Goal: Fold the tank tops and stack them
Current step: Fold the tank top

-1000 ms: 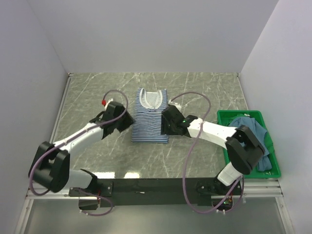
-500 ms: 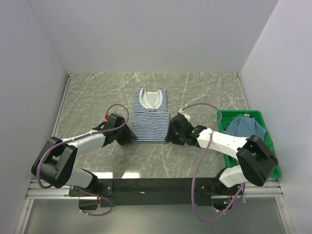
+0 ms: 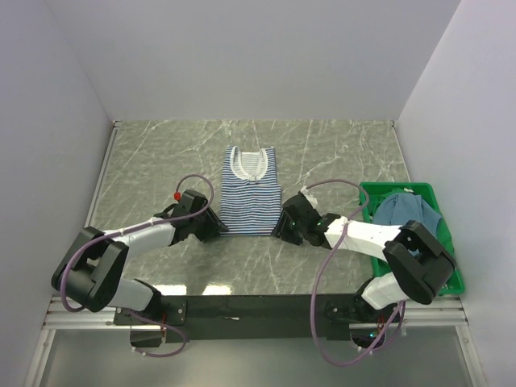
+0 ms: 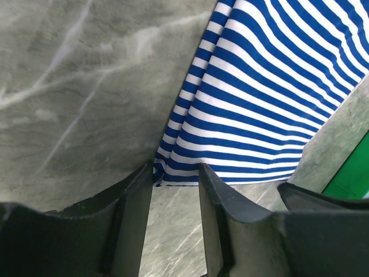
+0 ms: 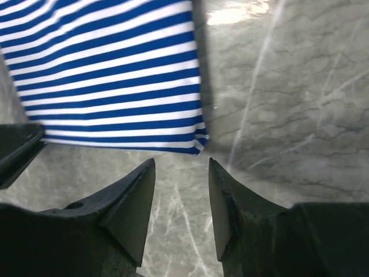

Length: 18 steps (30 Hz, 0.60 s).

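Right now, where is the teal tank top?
In the top view, the teal tank top lies bunched inside the green crate at the right side of the table, well apart from the striped tank top in the middle.

A green crate [image 3: 379, 188] sits far right on the marble table [image 3: 161, 153].

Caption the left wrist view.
Left gripper, jaws open, poised at a hem corner of the striped tank top.

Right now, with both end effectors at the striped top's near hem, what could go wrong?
The right end effector sits short of the striped tank top; closing may grab nothing. The left end effector has only the hem corner at its open jaws, so the cloth may slip when lifted.
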### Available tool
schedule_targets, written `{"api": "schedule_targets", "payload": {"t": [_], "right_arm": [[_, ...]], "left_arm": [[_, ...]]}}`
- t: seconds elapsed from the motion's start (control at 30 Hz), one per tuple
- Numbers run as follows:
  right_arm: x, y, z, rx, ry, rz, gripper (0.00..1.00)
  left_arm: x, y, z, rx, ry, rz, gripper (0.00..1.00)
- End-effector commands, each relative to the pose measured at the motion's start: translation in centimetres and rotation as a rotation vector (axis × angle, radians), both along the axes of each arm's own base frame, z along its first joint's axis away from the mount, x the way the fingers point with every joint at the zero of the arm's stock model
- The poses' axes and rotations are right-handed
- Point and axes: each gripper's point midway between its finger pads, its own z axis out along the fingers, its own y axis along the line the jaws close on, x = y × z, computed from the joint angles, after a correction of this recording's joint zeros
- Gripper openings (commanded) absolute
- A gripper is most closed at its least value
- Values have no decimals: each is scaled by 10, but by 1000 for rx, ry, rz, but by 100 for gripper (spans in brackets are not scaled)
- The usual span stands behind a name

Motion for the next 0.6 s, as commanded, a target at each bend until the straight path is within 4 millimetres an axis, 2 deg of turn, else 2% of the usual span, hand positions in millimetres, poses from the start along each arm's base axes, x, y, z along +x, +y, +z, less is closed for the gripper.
{"api": "schedule_targets", "payload": {"t": [0.0,0.17,0.43,0.57], "right_arm": [[10,0,-5,14,-11,-48,48],[10,-2,-15,-3,3,-56,45],[12,-14,-14,-28,-20,-88,42],[11,-17,-14,-31,-23,-97,42]], "left_arm": [[-18,8,-18,44,56,7,44],[-22,7,-19,44,72,7,45],[-25,11,-11,56,59,0,49],[-26,11,-15,61,74,-4,49]]}}
